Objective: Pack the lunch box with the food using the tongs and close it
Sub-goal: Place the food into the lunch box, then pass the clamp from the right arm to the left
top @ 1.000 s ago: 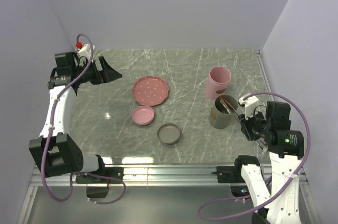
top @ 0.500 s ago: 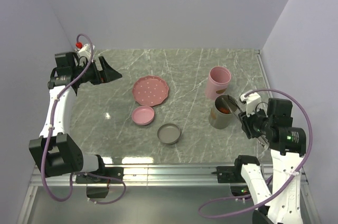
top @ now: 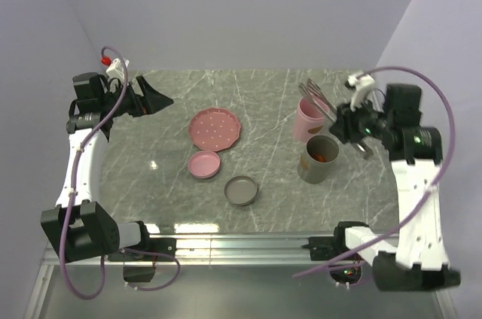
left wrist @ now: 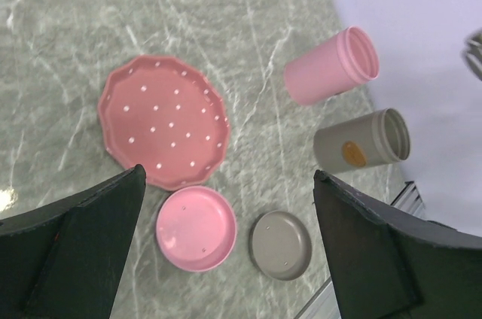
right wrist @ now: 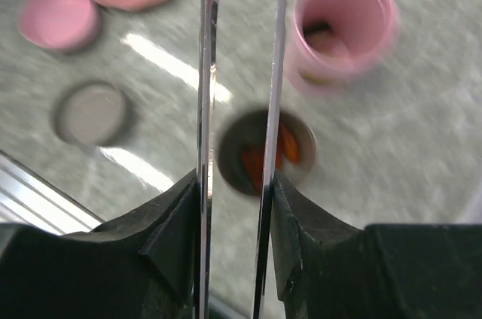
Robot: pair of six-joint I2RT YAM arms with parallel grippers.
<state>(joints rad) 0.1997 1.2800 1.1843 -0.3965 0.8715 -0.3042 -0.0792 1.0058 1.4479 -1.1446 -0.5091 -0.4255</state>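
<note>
Judging packing done, closing left: nearest, grey lid [top: 242, 189] and pink lid [top: 204, 163] are seen off, with open table [top: 279, 206] between them and the tubs. Sausages [right wrist: 282, 150] are seen in the grey tub [top: 319, 162] by the right edge; the plate [top: 215, 128] is bare. Farther, empty tongs [top: 320, 102] are clamped by the right gripper [top: 346, 125], raised near the pink tub [top: 311, 116]; the left gripper [top: 160, 99] is spread wide, empty.

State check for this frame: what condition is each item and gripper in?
pink tub: upright, uncovered, something inside.
grey tub: upright, uncovered, red food inside.
pink lid: off, flat on table.
grey lid: off, flat on table.
plate: bare.
tongs: held aloft, gripping nothing.
left gripper: open, holding nothing.
right gripper: shut on tongs.
</note>
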